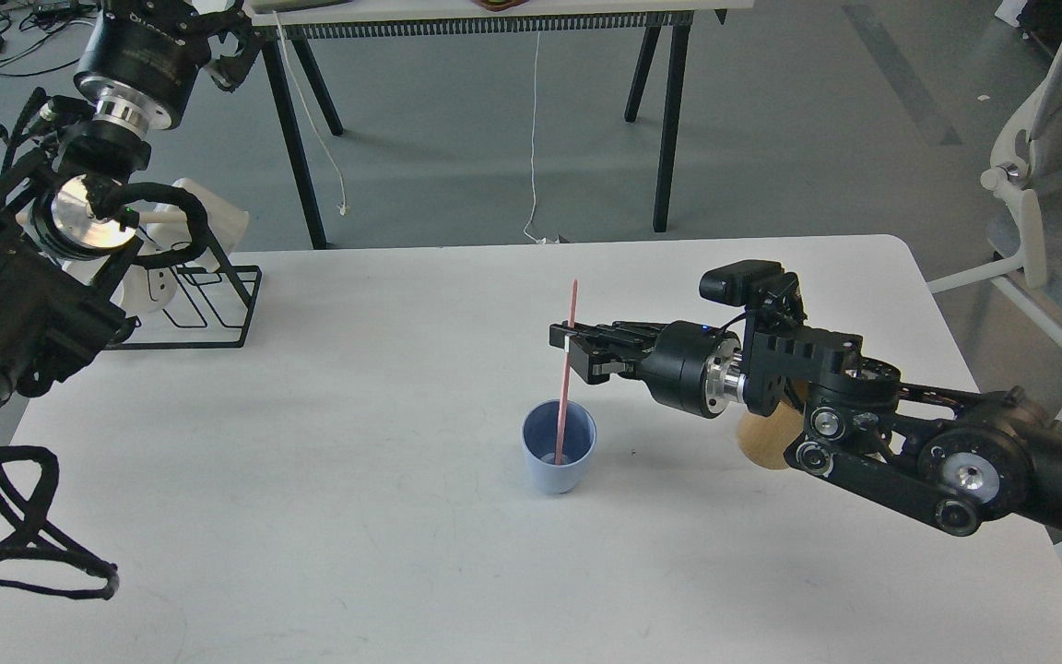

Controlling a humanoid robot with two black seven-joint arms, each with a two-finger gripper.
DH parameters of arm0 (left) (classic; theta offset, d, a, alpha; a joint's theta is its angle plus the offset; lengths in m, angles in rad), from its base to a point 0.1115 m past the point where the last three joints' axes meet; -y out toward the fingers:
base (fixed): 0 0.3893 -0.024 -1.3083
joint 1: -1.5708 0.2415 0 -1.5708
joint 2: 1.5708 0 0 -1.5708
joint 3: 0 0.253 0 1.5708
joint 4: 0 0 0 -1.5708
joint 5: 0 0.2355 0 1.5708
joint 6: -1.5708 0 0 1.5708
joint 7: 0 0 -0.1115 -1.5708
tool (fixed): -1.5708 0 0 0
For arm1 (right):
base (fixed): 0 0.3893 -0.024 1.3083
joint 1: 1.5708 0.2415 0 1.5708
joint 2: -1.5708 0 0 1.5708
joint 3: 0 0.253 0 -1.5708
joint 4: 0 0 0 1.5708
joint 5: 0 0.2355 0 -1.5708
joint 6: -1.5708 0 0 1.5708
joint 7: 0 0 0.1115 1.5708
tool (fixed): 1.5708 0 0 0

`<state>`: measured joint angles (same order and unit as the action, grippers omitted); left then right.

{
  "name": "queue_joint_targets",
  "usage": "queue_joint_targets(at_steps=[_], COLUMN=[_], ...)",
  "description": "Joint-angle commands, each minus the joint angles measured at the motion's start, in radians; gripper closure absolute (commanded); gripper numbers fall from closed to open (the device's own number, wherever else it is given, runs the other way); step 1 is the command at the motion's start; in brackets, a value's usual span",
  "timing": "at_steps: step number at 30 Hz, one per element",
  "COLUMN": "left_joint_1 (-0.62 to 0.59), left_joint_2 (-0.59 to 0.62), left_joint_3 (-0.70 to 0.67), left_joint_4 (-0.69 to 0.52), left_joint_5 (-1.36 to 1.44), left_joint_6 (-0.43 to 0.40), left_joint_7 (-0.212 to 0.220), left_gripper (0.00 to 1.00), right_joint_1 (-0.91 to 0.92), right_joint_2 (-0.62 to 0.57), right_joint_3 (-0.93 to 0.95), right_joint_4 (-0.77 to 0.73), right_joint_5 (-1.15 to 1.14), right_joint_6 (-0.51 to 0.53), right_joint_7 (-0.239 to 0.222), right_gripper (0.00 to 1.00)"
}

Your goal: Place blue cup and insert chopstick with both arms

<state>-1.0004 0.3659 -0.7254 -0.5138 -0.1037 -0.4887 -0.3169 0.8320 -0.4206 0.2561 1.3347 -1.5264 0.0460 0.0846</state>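
The blue cup (551, 470) stands upright near the middle of the white table (383, 553). The pink chopstick (564, 398) stands almost upright, its lower end inside the cup, down at the bottom. My right gripper (570, 344) reaches in from the right and is shut on the chopstick at about mid-length, just above the cup's rim. My left arm (79, 203) is raised at the far left, well away from the cup. Its far end (222, 51) at the top edge is dark, and its fingers cannot be told apart.
The tan cylindrical holder (760, 444) stands right of the cup, mostly hidden behind my right arm. A black wire rack (208, 304) with white mugs (218, 221) is at the table's back left. A grey chair (1047, 148) stands off the right edge.
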Motion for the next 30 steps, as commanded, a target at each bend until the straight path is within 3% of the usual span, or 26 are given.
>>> queue_joint_targets(at_steps=[1,3,6,12,24,30], left_joint_1=[0.000,0.002,0.002,0.002,0.002,0.005], left_joint_2=[0.004,0.007,0.007,0.008,0.002,-0.004], left_joint_3=[0.000,0.000,0.000,0.000,-0.002,-0.002], left_joint_4=[0.000,0.000,0.000,0.000,0.000,0.000], left_joint_5=[-0.001,-0.001,-0.001,-0.001,-0.001,-0.001], left_joint_6=[0.000,0.000,0.000,0.000,0.000,0.000], left_joint_7=[0.001,-0.001,-0.001,-0.001,-0.004,-0.005], left_gripper=[0.00,0.00,0.00,0.00,0.00,0.00], right_joint_1=[-0.001,0.001,0.002,0.009,0.007,0.007], right_joint_2=[0.000,0.000,-0.001,-0.018,-0.032,-0.032], right_joint_3=[-0.002,-0.002,0.005,0.145,0.541,0.636], right_joint_4=[0.000,0.001,0.006,0.023,-0.048,-0.192], right_joint_5=[0.000,0.000,0.005,0.023,0.411,0.756], right_joint_6=[0.000,0.000,-0.001,-0.008,0.002,0.018], right_joint_7=[0.000,0.000,0.000,0.001,0.007,0.050], right_gripper=[0.73,0.70,0.58,0.04,0.00,0.00])
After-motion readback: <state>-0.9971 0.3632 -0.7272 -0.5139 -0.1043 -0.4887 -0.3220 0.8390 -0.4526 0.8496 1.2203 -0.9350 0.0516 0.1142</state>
